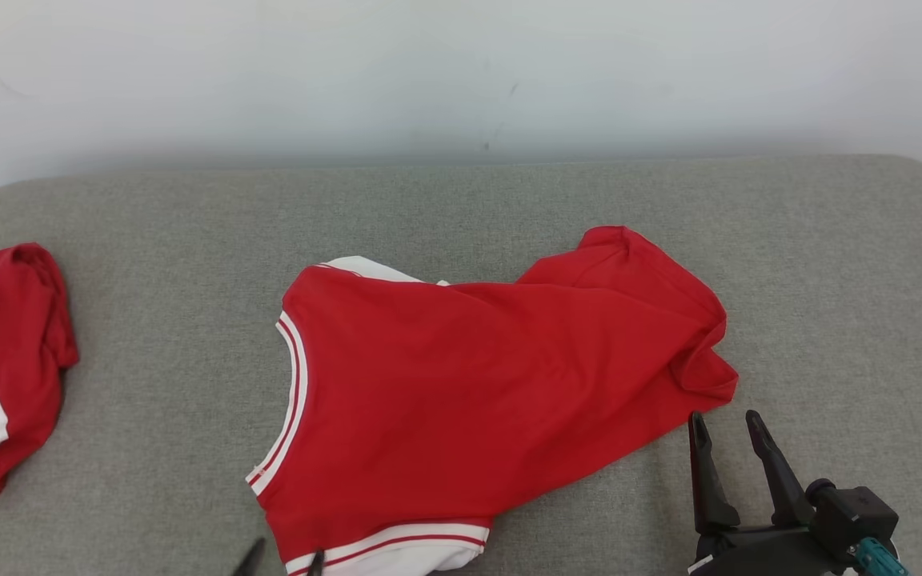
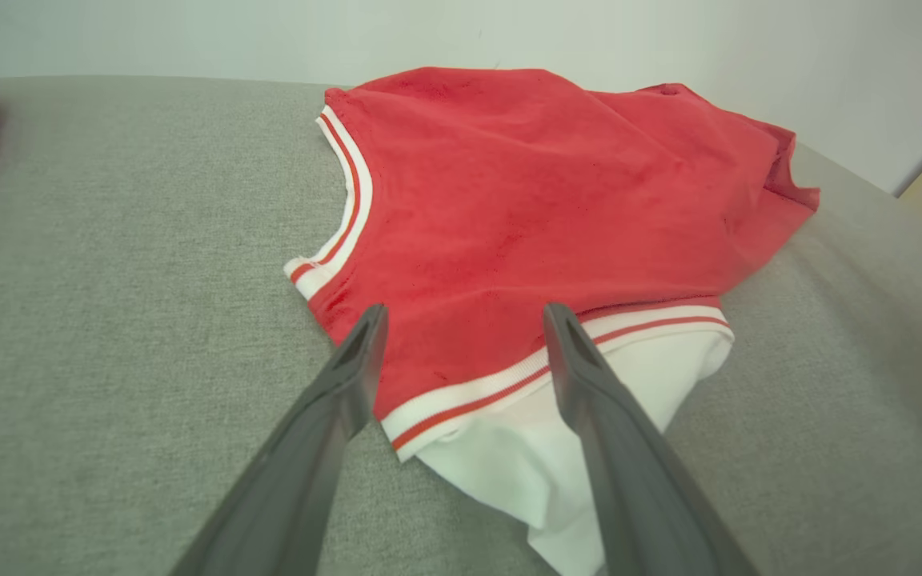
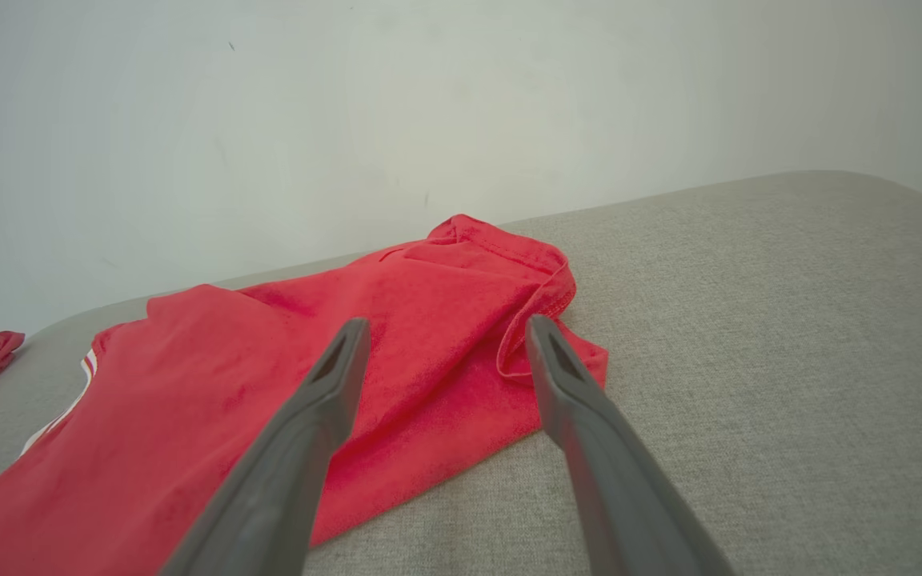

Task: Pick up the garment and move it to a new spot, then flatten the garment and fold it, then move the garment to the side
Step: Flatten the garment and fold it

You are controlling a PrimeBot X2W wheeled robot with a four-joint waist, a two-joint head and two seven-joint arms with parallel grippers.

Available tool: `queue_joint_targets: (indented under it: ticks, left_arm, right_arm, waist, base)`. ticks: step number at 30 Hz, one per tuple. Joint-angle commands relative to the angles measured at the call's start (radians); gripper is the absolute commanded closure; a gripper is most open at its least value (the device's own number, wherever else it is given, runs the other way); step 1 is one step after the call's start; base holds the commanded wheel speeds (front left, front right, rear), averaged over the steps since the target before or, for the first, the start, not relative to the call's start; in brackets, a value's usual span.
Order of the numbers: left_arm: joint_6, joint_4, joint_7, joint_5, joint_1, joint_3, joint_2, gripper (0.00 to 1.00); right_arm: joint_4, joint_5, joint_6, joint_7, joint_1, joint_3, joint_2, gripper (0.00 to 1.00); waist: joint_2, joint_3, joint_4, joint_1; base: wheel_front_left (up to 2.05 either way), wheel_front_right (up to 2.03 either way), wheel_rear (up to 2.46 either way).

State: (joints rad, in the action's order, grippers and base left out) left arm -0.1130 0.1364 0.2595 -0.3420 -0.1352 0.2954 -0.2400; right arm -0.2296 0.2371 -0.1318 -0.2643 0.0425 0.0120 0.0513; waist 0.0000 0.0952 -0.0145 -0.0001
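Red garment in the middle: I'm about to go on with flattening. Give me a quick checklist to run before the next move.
1. Red garment lying flat: not ok. Its right end is bunched and folded over, and a white layer pokes out under the striped band.
2. Left gripper open, gripping nothing: ok. Its fingers stand apart over the striped band.
3. Right gripper open: ok. It sits just off the garment's right corner.
4. Second garment apart from it: ok. Bare grey surface lies between them.
5. Garment wholly on the surface: cannot tell. Its near edge runs out of the pictures.
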Motion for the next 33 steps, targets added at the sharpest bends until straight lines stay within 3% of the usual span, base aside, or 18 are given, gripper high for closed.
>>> queue_joint_targets:
  ticks: [1, 13, 25, 26, 27, 28, 29, 33]
  left_arm:
    - [0.006, 0.005, 0.005, 0.012, 0.026, -0.011, -0.013, 0.0]
    - [-0.001, 0.158, 0.005, -0.002, 0.147, -0.08, -0.035, 0.0]
    - [-0.014, 0.324, -0.012, -0.043, 0.26, -0.042, -0.044, 0.0]
    - [-0.015, 0.335, -0.013, -0.047, 0.273, -0.039, -0.045, 0.25]
    - [-0.016, 0.346, -0.017, -0.055, 0.284, -0.036, -0.045, 0.6]
    - [-0.017, 0.358, -0.023, -0.061, 0.299, -0.034, -0.049, 0.74]
    - [-0.017, 0.369, -0.027, -0.06, 0.314, -0.03, -0.055, 1.0]
    - [-0.019, 0.391, -0.025, -0.061, 0.347, -0.012, -0.067, 1.0]
  right_arm:
    - [-0.002, -0.003, 0.002, -0.002, -0.001, 0.001, -0.002, 0.0]
    - [-0.021, -0.004, 0.002, -0.002, 0.02, 0.01, -0.002, 0.0]
    - [-0.024, 0.002, 0.002, -0.002, 0.039, 0.005, -0.002, 0.0]
    - [-0.024, 0.002, 0.002, -0.002, 0.04, 0.005, -0.002, 0.0]
    - [-0.023, 0.003, 0.002, -0.002, 0.043, 0.006, -0.002, 0.0]
    - [-0.022, 0.004, 0.002, -0.002, 0.046, 0.007, -0.002, 0.0]
    - [-0.021, 0.005, 0.002, -0.002, 0.049, 0.007, -0.002, 0.0]
    - [-0.02, 0.006, 0.002, -0.002, 0.055, 0.006, -0.002, 0.0]
  waist:
    - [0.0, 0.001, -0.003, 0.0001]
    - [0.0, 0.03, -0.042, 0.0001]
    - [0.0, 0.068, -0.064, 0.0001]
    - [0.0, 0.07, -0.065, 0.0001]
    - [0.0, 0.072, -0.065, 0.0001]
    - [0.0, 0.074, -0.066, 0.0001]
    - [0.0, 0.075, -0.067, 0.0001]
    - [0.0, 0.08, -0.069, 0.0001]
  base:
    - [0.0, 0.0, 0.0]
    - [0.0, 0.0, 0.0]
    - [0.0, 0.0, 0.0]
    - [0.0, 0.0, 0.0]
    - [0.0, 0.0, 0.0]
    - [0.0, 0.0, 0.0]
    - [0.0, 0.0, 0.0]
    - [0.0, 0.0, 0.0]
